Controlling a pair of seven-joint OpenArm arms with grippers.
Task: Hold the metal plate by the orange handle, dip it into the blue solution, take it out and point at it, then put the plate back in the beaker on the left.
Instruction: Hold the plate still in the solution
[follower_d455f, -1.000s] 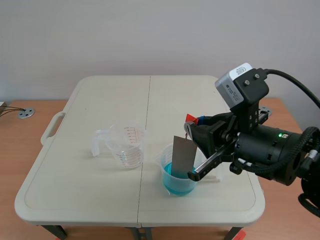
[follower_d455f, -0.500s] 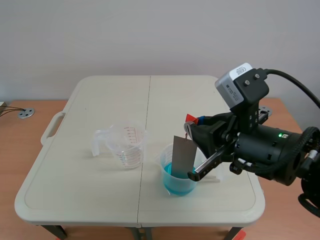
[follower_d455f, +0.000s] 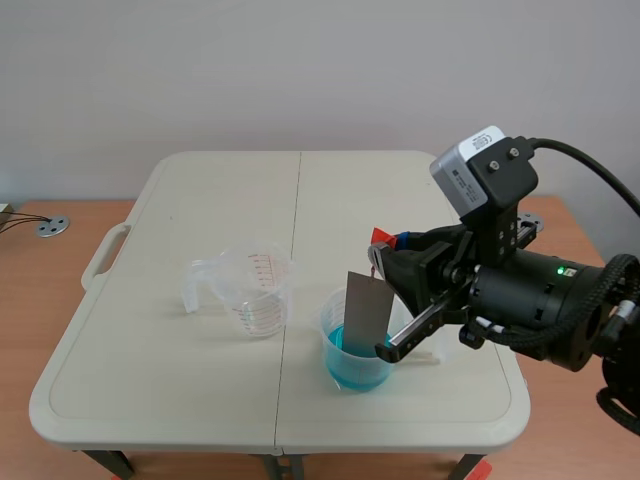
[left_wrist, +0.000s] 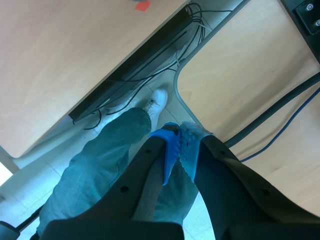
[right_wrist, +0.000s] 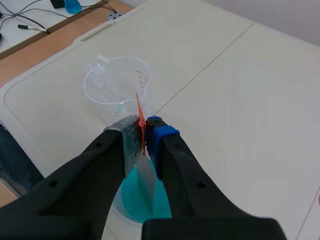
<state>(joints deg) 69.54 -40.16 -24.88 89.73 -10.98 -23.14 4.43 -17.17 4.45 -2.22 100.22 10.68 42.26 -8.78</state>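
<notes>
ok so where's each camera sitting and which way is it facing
Scene view: between the arms, facing across the table; right gripper holds the metal plate in the blue solution.
Left wrist view: off the table, facing the floor and a person's leg; left gripper shut.
Right wrist view: looking down past that gripper, shut on the orange handle, at the clear beaker.
Shared: scene and right wrist both show plate, solution, beaker.
</notes>
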